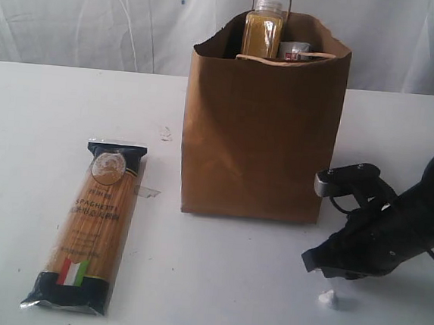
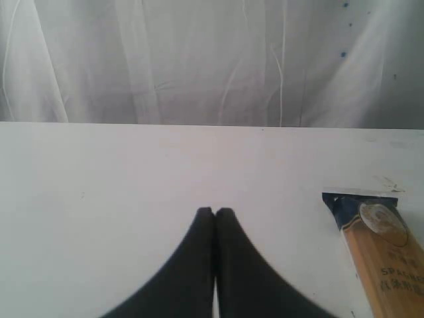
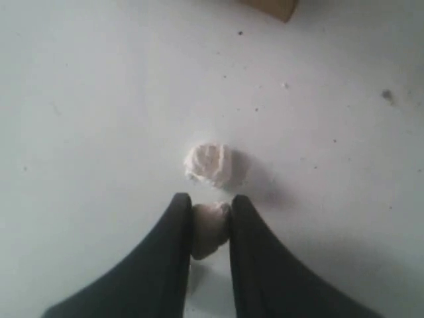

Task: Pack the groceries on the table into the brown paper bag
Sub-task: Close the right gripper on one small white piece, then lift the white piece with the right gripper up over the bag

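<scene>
The brown paper bag stands upright at the middle of the table. A yellow-grain bottle and a silver-topped can show above its rim. The long spaghetti packet lies flat to the bag's left, and one end of the spaghetti packet reaches into the left wrist view. My right gripper hangs low over the table, right of the bag, shut on a small pale lump. A second white lump lies on the table just beyond its fingertips. My left gripper is shut and holds nothing.
A scrap of tape lies beside the spaghetti packet. A white curtain hangs behind the table's far edge. The right arm sits low near the table's right front. The white lump on the table lies just in front of it.
</scene>
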Tool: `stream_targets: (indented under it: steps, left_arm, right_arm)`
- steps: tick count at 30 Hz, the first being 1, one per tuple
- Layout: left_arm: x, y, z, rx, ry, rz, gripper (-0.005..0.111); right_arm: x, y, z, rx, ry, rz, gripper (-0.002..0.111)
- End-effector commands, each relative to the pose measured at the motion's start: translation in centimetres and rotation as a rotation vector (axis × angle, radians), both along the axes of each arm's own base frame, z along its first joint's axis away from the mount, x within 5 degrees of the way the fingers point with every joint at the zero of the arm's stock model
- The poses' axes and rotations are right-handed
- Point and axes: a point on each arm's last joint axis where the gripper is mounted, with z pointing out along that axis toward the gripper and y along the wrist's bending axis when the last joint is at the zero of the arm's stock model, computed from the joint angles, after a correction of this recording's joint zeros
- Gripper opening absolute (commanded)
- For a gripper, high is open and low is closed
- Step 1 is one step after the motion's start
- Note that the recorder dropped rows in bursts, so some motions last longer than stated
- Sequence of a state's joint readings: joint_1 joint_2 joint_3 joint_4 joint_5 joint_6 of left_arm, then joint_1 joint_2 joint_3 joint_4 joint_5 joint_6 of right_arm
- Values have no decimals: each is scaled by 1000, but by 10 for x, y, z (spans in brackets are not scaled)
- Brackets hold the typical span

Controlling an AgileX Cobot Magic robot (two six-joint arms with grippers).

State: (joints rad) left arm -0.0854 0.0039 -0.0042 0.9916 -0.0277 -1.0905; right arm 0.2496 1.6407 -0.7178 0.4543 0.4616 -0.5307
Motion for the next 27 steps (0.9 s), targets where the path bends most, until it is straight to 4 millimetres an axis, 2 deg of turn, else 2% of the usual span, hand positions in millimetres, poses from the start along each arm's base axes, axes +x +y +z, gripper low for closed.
stream_targets:
  steps: [1,5,8,13,19,23,27]
  left_arm:
    - [0,-1,-1,10,-3,-10,1]
    - [0,-1,-1,10,-3,-10,1]
    - [0,-1,-1,10,-3,-10,1]
    - [0,-1,-1,10,-3,-10,1]
    - [0,-1,-1,10,-3,-10,1]
    - [0,-1,-1,10,-3,-10,1]
    - [0,-1,-1,10,-3,-10,1]
  right_arm:
    - [0,4,9,63,1,-56,0]
    - [-11,11,16,167,107,-92,0]
    - [-26,15,27,214,187,0,0]
    - [-46,14,58,286,101,19,0]
    - [-84,13,121,443,-71,67,0]
    - [-113,14,170,656,-243,57,0]
    - [-132,12,216,845,-413,38,0]
